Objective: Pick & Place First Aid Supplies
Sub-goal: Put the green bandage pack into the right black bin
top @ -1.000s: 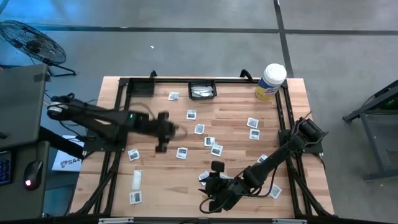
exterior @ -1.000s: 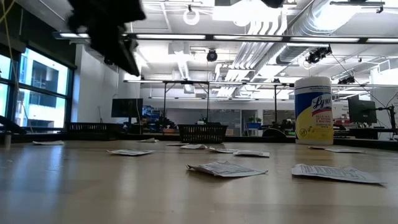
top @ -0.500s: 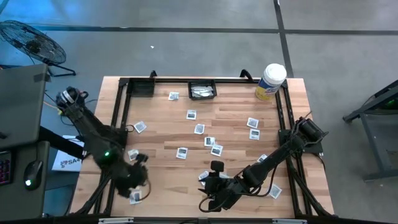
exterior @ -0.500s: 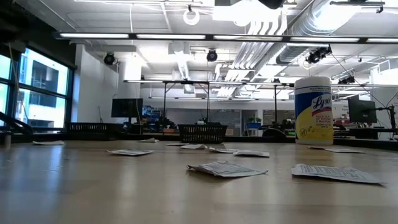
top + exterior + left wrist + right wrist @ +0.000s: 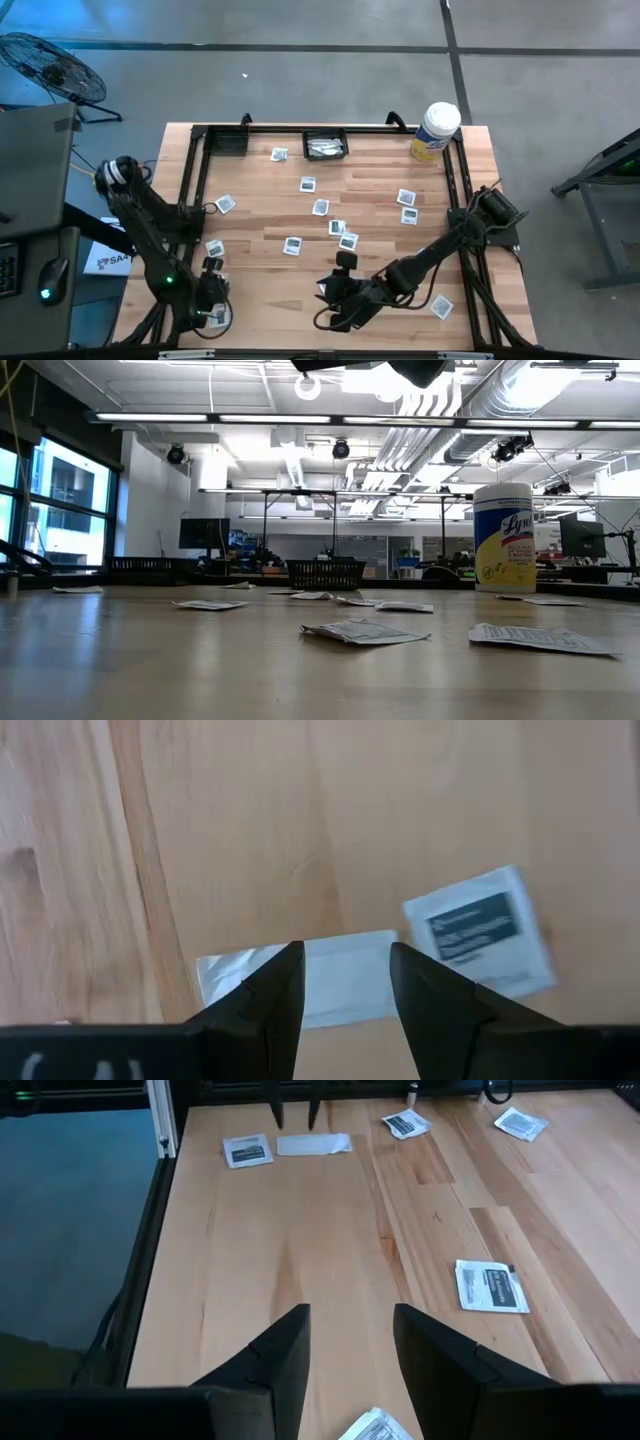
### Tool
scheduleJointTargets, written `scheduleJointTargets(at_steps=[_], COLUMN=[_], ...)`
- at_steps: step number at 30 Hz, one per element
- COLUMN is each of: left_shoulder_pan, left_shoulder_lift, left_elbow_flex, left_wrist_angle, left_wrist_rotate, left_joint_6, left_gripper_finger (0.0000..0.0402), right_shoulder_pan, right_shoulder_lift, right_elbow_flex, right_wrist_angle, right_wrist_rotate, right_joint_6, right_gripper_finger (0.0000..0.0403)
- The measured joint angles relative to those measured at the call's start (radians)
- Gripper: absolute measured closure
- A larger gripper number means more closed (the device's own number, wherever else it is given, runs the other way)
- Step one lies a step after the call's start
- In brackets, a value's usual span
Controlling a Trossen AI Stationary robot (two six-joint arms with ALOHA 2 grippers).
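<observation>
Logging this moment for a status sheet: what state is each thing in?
Left end effector: open, above the narrow white strip.
Right end effector: open, empty, over a white packet.
Black basket: holds packets.
Wipes tub: upright, lid closed.

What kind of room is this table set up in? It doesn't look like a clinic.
Probably an open lab or workshop: bare ceiling ducts and strip lights overhead, more framed work tables and monitors behind, and a bare concrete floor around the wooden table.
</observation>
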Motion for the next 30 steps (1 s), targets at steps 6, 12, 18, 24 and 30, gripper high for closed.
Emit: scheduleJointTargets(at_steps=[6,12,18,24,30], left_shoulder_pan=[0.054,0.131,0.237,0.414,0.580], left_shoulder_lift=[0.071,0.102,0.100,0.107,0.107], left_elbow_flex=[0.000,-0.033,-0.086,-0.117,-0.139], left_wrist_angle=[-0.046,-0.036,0.129,0.424,0.736], left_wrist_rotate=[0.064,0.091,-0.020,-0.078,-0.071], left_joint_6=[-0.062,-0.048,0.157,0.531,0.693], left_gripper_finger=[0.0254,0.0254,0.0254,0.0254,0.0254], right_shoulder_pan=[0.000,0.000,0.000,-0.007,-0.006], right_shoulder_lift=[0.000,0.000,0.000,0.002,0.003], right_elbow_flex=[0.000,0.000,0.000,0.000,0.000], right_wrist_angle=[0.011,0.060,0.075,0.107,0.105], right_wrist_rotate=[-0.027,-0.084,-0.103,-0.077,0.051], right_joint_6=[0.007,0.002,0.000,0.002,-0.007], right_gripper_finger=[0.0263,0.0263,0.0263,0.0263,0.0263])
